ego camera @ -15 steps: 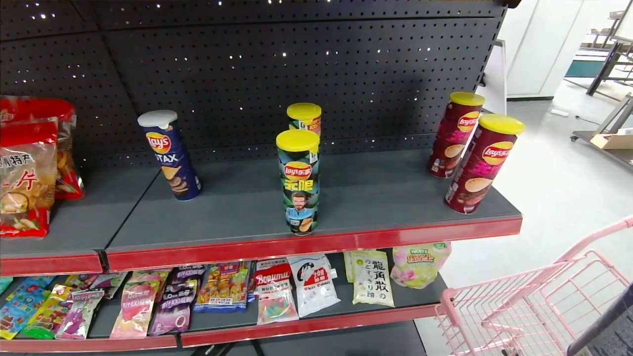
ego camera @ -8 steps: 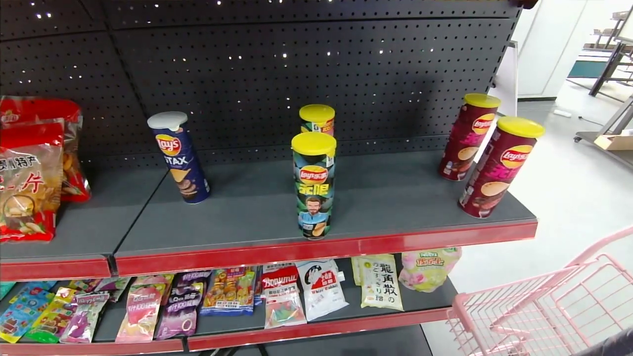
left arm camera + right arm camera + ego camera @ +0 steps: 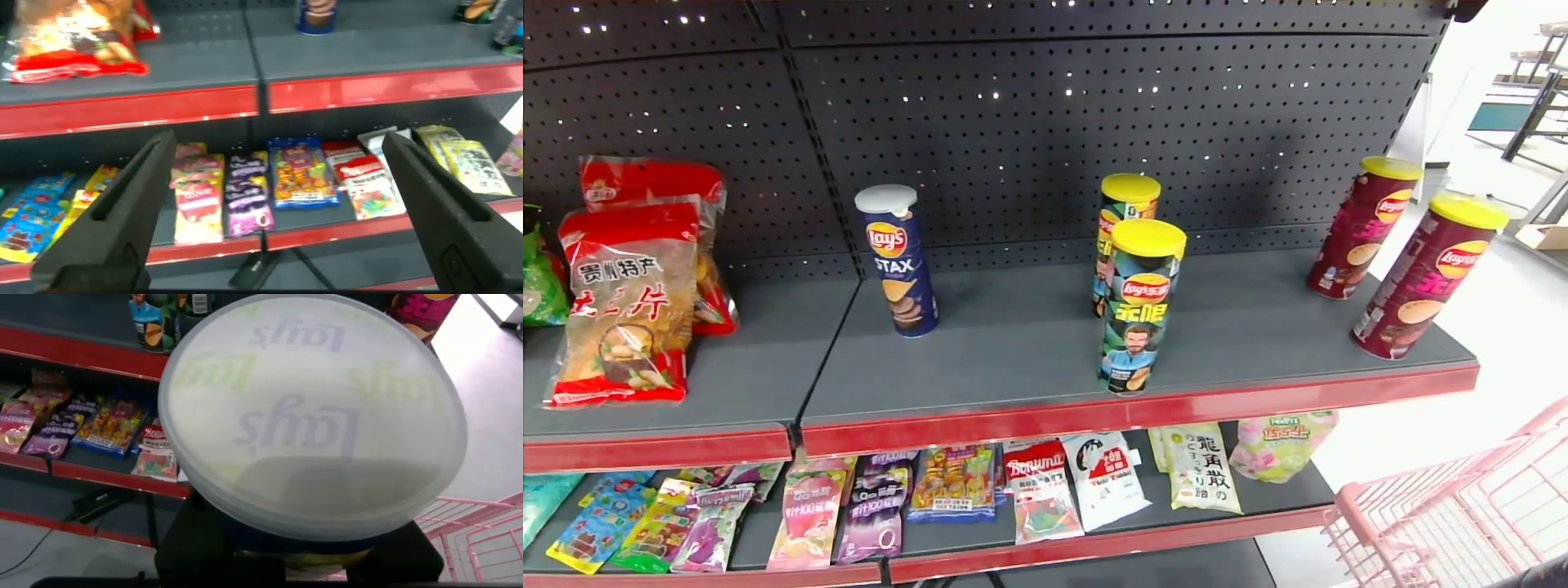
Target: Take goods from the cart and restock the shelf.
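A: Where is the can that's going up?
B: The held can (image 3: 310, 416) has its pale lid turned to the wrist camera. It sits in the right end effector (image 3: 298, 567), which grips its body under the lid. It is out in front of the shelf (image 3: 1013, 359), not on it, and the pink cart (image 3: 1445, 523) is at the near right.
A: And the other arm?
B: The left end effector (image 3: 270, 212) carries nothing. Its two fingers (image 3: 114, 212) stand wide apart, facing the lower shelf (image 3: 212, 249).
A: What already stands on the upper board?
B: A blue can (image 3: 897, 260) with a white lid is upright, left of the middle and towards the far side. To its right are two green cans (image 3: 1141, 306) with yellow lids, one behind the other, the near one close to the red front lip. At the right end are two maroon cans (image 3: 1427, 278), also yellow-lidded. One is by the near corner and the other is farther back and a little left. The three groups are well apart.
A: Farther left?
B: Red snack bags (image 3: 629, 306) stand on the neighbouring board, one in front of another.
A: Below?
B: A row of flat sweet packets (image 3: 956, 482) lies side by side along the lower shelf, from the left end nearly to the right
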Robot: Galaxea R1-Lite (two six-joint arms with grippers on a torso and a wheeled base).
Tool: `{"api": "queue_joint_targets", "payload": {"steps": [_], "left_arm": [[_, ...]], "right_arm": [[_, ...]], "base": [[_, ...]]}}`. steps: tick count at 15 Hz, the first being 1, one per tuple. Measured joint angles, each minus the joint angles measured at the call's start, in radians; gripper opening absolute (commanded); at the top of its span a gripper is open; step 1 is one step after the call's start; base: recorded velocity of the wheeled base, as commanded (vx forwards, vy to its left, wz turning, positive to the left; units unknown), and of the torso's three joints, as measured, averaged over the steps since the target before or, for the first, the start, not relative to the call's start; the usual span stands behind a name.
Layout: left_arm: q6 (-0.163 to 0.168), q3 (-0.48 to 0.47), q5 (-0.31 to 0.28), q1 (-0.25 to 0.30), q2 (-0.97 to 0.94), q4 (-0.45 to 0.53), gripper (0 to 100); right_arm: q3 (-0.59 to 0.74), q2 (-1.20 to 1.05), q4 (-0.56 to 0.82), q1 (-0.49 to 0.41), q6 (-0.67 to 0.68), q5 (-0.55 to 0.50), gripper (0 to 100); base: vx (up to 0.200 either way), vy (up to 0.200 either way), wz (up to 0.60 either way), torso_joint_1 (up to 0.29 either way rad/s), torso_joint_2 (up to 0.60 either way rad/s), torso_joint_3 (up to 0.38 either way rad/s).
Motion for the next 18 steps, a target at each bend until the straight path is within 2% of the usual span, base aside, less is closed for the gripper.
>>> {"api": "queue_joint_targets", "payload": {"steps": [5,10,14,18], "left_arm": [[0.000,0.000,0.000,-0.001,0.000,0.001,100],[0.000,0.000,0.000,0.000,0.000,0.000,100],[0.000,0.000,0.000,-0.002,0.000,0.000,100],[-0.001,0.000,0.000,-0.001,0.000,0.001,100]], "right_arm": [[0.007,-0.006,0.000,-0.001,0.000,0.000,0],[0.019,-0.014,0.000,-0.002,0.000,-0.001,0],[0.026,-0.026,-0.001,-0.004,0.000,-0.001,0],[0.030,-0.036,0.000,-0.004,0.000,-0.001,0]], "base": [[0.000,0.200,0.00,0.002,0.00,0.001],[0.000,0.000,0.00,0.000,0.00,0.000],[0.200,0.000,0.00,-0.007,0.00,0.002],[0.000,0.000,0.00,0.000,0.00,0.000]]}}
